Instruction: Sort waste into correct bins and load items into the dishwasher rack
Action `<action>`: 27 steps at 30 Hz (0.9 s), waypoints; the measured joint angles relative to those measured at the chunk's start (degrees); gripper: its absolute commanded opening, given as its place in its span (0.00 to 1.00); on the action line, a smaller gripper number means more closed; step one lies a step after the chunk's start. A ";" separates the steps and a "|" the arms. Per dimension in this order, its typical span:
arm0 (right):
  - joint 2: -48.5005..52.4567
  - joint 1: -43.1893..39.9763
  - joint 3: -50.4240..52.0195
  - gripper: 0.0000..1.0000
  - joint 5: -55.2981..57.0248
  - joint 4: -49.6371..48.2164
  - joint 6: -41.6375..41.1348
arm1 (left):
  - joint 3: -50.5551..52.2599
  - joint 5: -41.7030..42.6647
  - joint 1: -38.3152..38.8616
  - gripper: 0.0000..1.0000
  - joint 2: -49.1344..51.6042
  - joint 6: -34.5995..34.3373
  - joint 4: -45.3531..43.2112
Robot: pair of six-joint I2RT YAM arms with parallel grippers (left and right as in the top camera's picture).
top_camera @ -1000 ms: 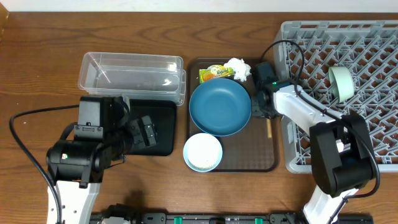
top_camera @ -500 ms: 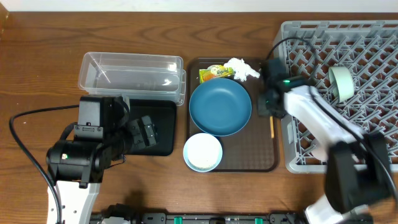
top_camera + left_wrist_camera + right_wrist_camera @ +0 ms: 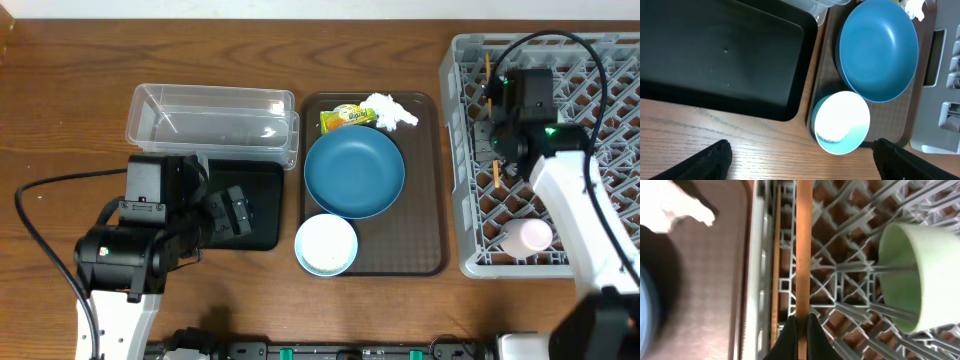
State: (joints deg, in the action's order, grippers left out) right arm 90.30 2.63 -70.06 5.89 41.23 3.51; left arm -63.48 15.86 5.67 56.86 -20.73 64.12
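My right gripper (image 3: 493,132) (image 3: 801,330) is shut on a wooden chopstick (image 3: 497,176) (image 3: 803,245) and holds it over the left side of the grey dishwasher rack (image 3: 600,60) (image 3: 850,265). A second chopstick (image 3: 775,265) lies in the rack beside its left wall. The pale-green bowl (image 3: 917,275) stands in the rack, and the pink cup (image 3: 527,237) lies at the rack's front. The dark-blue bowl (image 3: 354,172) (image 3: 877,47), white bowl with rice (image 3: 326,244) (image 3: 841,121), wrapper (image 3: 346,117) and tissue (image 3: 388,111) (image 3: 680,205) are on the brown tray. My left gripper (image 3: 232,213) (image 3: 807,165) is open and empty.
The clear tub (image 3: 212,123) stands at the back left, with the black tray (image 3: 262,228) (image 3: 715,55) in front of it under my left gripper. The brown serving tray (image 3: 425,235) lies between them and the rack. A black cable loops over the rack.
My right arm has lifted the chopstick from the brown tray's right edge and carried it right and back over the rack. The pink cup is now uncovered. The left arm has not moved.
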 measured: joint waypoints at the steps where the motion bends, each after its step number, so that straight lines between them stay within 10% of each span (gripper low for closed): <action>1: 0.98 -0.13 0.07 0.38 -1.11 0.04 0.83 | 0.00 0.00 0.00 0.92 0.00 0.00 0.00; 27: 0.48 19.39 0.04 0.52 -12.81 3.32 -22.86 | 0.00 0.00 0.00 0.92 0.00 0.00 0.02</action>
State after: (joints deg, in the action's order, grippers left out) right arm 90.78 22.02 -70.02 -6.92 44.56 -19.35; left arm -63.48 15.86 5.67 56.86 -20.73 64.14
